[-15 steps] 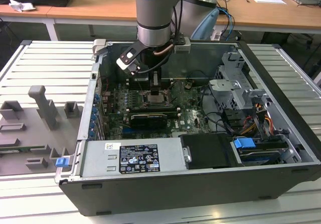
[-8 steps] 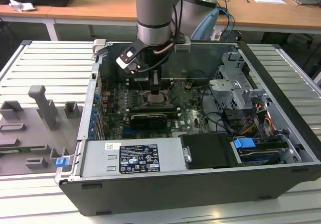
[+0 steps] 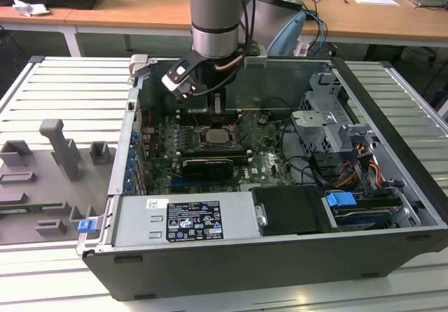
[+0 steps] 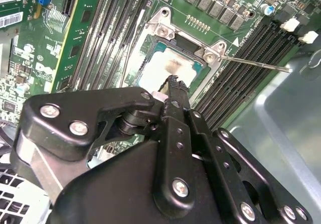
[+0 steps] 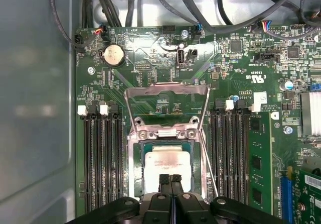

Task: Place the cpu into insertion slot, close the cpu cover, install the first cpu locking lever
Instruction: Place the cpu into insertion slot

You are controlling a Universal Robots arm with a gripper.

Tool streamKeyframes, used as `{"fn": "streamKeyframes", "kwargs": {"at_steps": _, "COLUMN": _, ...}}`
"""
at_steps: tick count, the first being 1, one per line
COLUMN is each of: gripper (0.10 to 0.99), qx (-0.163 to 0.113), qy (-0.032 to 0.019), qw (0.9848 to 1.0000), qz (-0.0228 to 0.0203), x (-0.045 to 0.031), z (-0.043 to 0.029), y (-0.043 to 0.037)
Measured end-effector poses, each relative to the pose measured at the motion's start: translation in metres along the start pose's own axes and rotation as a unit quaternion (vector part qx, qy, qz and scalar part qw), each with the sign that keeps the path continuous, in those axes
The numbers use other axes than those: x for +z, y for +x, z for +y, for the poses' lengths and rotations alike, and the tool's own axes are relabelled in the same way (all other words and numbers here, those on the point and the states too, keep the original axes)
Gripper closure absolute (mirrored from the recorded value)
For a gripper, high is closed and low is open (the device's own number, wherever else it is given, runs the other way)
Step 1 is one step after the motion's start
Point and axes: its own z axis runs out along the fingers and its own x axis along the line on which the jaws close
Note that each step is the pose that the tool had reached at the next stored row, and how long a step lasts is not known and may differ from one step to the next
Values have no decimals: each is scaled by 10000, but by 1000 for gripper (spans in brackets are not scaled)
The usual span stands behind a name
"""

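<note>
The cpu (image 5: pixel 168 166), a small square chip with a dull silver top, lies flat in the socket on the green motherboard (image 5: pixel 150 63); it also shows in the second wrist view (image 4: pixel 163 66) and the exterior view (image 3: pixel 215 136). The cpu cover (image 5: pixel 165 89), a thin metal frame, stands swung up from its hinge at the socket's far edge. A thin wire locking lever (image 5: pixel 209 148) sticks up beside the socket, also visible as a thin rod (image 4: pixel 251 62). My gripper (image 5: pixel 170 180) is shut, fingertips (image 4: pixel 173 83) together directly over the cpu's near edge, nothing visible between them.
The open computer case (image 3: pixel 392 256) surrounds the board. Black memory slots (image 5: pixel 100 158) flank the socket on both sides, with one green memory stick (image 5: pixel 256 153). Cables (image 5: pixel 200 18) run along the board's far edge. Grey fixtures (image 3: pixel 63 151) stand at the exterior view's left.
</note>
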Motion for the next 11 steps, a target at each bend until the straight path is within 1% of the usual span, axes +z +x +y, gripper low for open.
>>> {"fn": "streamKeyframes", "kwargs": {"at_steps": 4, "gripper": 980, "qx": 0, "qy": 1, "qw": 10000, "qz": 0, "x": -46, "z": 3, "y": 0}}
{"fn": "streamKeyframes", "kwargs": {"at_steps": 9, "gripper": 980, "qx": 0, "qy": 1, "qw": 10000, "qz": 0, "x": -85, "z": 5, "y": 0}}
{"fn": "streamKeyframes", "kwargs": {"at_steps": 11, "gripper": 980, "qx": 0, "qy": 1, "qw": 10000, "qz": 0, "x": -113, "z": 7, "y": 0}}
